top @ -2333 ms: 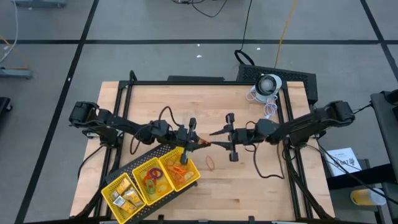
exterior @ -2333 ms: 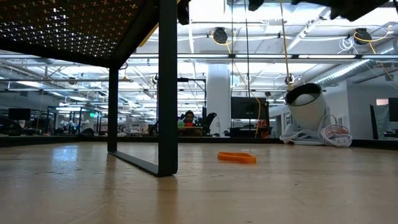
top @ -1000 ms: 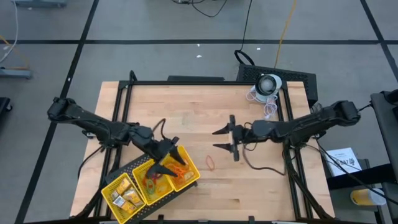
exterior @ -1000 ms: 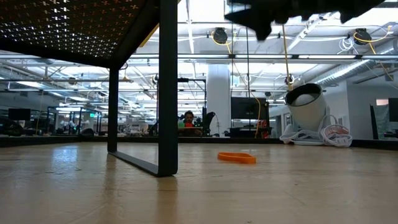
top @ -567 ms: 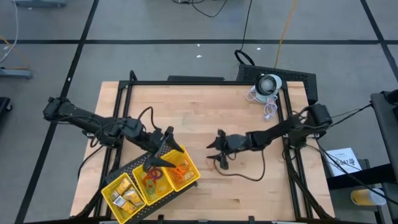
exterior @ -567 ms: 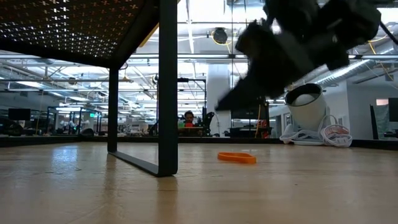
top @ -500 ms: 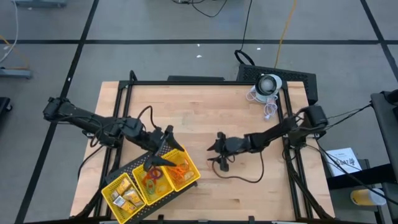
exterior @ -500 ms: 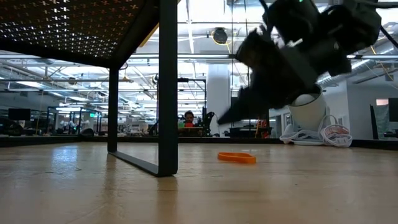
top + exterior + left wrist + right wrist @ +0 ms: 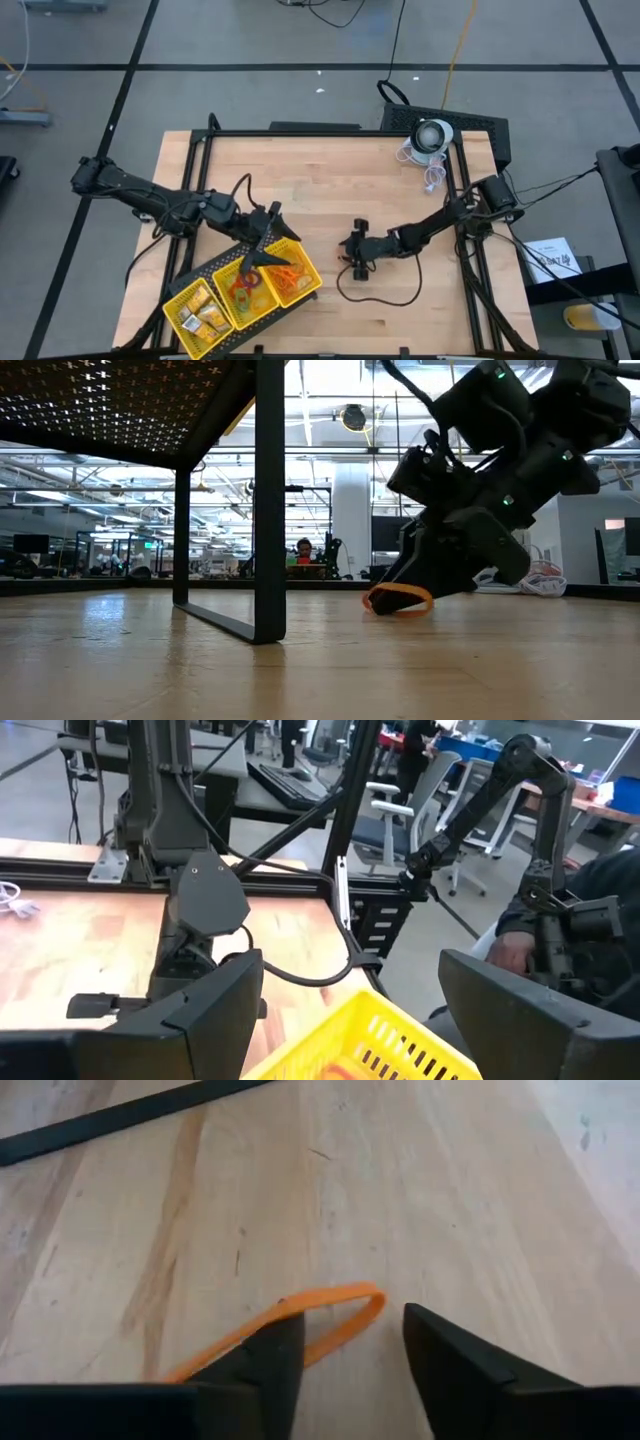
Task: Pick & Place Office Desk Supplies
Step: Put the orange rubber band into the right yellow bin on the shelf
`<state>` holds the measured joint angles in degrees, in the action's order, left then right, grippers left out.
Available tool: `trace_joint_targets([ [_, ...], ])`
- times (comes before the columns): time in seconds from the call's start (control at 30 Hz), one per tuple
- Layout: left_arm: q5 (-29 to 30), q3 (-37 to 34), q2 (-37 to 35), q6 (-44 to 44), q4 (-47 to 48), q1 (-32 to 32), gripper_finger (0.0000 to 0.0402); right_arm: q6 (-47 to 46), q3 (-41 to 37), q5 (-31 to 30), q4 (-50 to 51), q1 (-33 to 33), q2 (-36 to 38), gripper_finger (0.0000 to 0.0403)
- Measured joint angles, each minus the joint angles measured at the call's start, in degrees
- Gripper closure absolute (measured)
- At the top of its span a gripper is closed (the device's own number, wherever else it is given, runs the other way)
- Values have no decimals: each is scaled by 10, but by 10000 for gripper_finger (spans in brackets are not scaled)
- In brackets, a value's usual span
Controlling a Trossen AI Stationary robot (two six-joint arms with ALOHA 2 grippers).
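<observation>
High view: we record the right gripper (image 9: 347,259) low on the wooden table (image 9: 400,310), just right of the yellow tray (image 9: 205,288); the left gripper (image 9: 262,249) hangs over the tray's orange-filled end compartment, fingers spread.

Low view: we see the right gripper (image 9: 400,598) at the tabletop, the orange rubber band (image 9: 399,597) at its tip, one end lifted.

Left wrist view: we note both fingers (image 9: 195,1010) wide apart above the tray rim (image 9: 340,1040).

Right wrist view: we find the fingers (image 9: 445,1360) apart, the rubber band (image 9: 300,1330) lying on the wood with its loop end between them, one finger over it.
</observation>
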<state>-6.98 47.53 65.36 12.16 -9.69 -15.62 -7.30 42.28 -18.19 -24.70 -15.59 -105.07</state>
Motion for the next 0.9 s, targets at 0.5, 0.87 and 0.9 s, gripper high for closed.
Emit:
trace_joint_targets([
  [0.5, 2, 0, 0, 0, 15, 14, 89, -54, -1, 95, -27, 24, 0, 399],
  [0.87, 2, 0, 0, -2, 24, 14, 89, 30, -3, 92, -51, 35, 89, 403],
  [0.9, 2, 0, 0, -4, 24, 14, 89, 40, -3, 92, -53, 37, 105, 403],
])
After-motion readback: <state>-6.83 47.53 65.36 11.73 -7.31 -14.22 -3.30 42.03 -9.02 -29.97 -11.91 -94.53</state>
